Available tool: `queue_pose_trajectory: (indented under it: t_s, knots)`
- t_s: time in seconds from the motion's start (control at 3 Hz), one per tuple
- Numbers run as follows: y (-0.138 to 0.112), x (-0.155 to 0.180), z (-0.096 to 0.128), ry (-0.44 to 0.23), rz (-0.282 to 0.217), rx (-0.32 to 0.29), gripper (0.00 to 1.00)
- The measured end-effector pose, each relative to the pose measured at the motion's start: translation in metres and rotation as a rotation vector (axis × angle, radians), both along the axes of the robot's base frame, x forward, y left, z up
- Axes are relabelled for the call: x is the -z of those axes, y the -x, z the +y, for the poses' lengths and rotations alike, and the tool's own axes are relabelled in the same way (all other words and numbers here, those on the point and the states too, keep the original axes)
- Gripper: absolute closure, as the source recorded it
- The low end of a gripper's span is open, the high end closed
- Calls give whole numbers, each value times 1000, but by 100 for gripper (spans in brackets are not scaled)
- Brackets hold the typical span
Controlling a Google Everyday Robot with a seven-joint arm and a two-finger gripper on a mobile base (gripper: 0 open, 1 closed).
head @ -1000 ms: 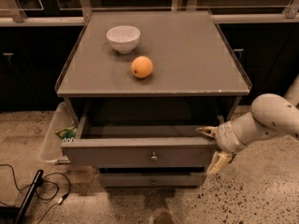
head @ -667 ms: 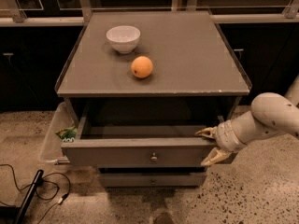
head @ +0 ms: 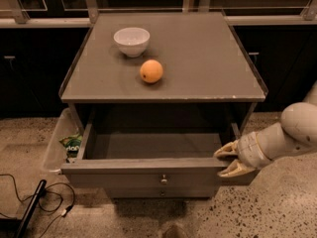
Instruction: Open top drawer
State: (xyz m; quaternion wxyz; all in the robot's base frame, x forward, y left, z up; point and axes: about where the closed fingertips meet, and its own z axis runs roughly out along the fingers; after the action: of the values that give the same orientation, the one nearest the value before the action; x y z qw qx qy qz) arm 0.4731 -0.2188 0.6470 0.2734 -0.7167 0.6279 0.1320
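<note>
The top drawer [head: 124, 175] of the grey cabinet [head: 208, 63] stands pulled well out, and its grey inside shows bare. Its small round knob [head: 164, 179] sits at the centre of the front panel. My gripper [head: 229, 161] is at the right end of that front panel. It is nearly closed, with one finger [head: 225, 151] over the panel's top edge and the other [head: 233, 171] in front of it. A narrower drawer front [head: 163, 193] shows just below.
A white bowl [head: 132, 40] and an orange [head: 151, 71] sit on the cabinet top. A clear plastic bin [head: 53, 148] with a green packet [head: 72, 144] stands on the floor at the left. Black cables [head: 34, 207] lie at the lower left.
The top drawer has slid further out toward the camera. My gripper has moved with its right end, staying on the front panel.
</note>
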Motion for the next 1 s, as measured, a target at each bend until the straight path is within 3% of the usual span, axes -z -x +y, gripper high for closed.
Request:
queue_pose_trajectory:
  t_s: [0.33,1.0]
  knots:
    - [0,0,0,0,0,0,86]
    - [0,0,0,0,0,0,39]
